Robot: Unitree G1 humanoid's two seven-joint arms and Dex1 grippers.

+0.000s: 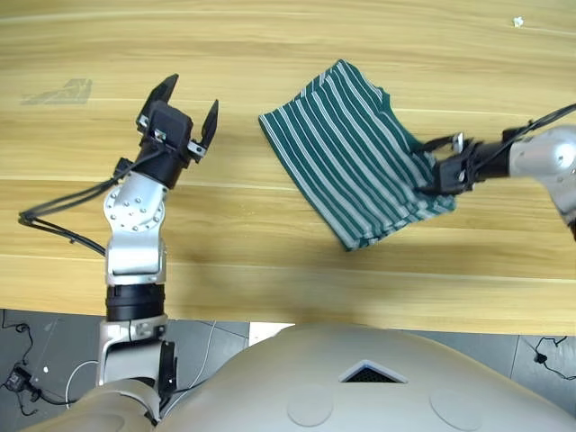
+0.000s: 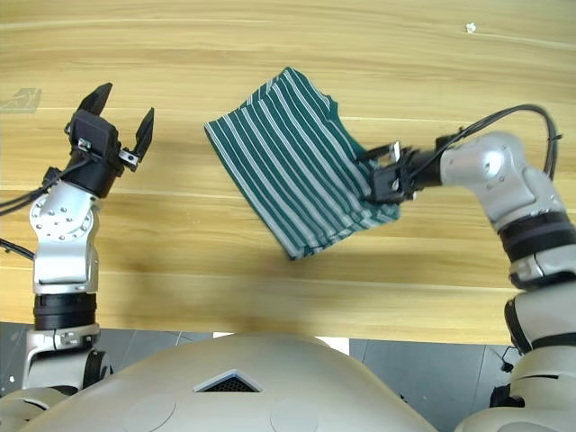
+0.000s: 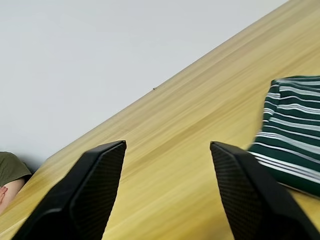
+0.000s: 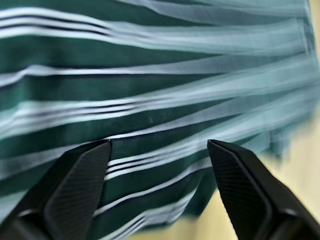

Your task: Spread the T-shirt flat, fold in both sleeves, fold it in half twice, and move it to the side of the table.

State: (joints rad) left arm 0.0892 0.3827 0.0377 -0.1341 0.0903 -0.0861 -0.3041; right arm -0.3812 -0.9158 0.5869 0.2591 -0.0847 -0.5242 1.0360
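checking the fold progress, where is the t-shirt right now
The folded T-shirt lies on the wooden table, right of centre in the eye views, the right gripper at its right edge and the left gripper well apart on its left.

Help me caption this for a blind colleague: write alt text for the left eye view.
A folded green-and-white striped T-shirt lies on a wooden table, with the robot's right hand open at its right edge. The left hand is open too, apart from the shirt, off to its left.

Left gripper (image 1: 192,95) jaws spread; right gripper (image 2: 380,174) seemingly spread too.
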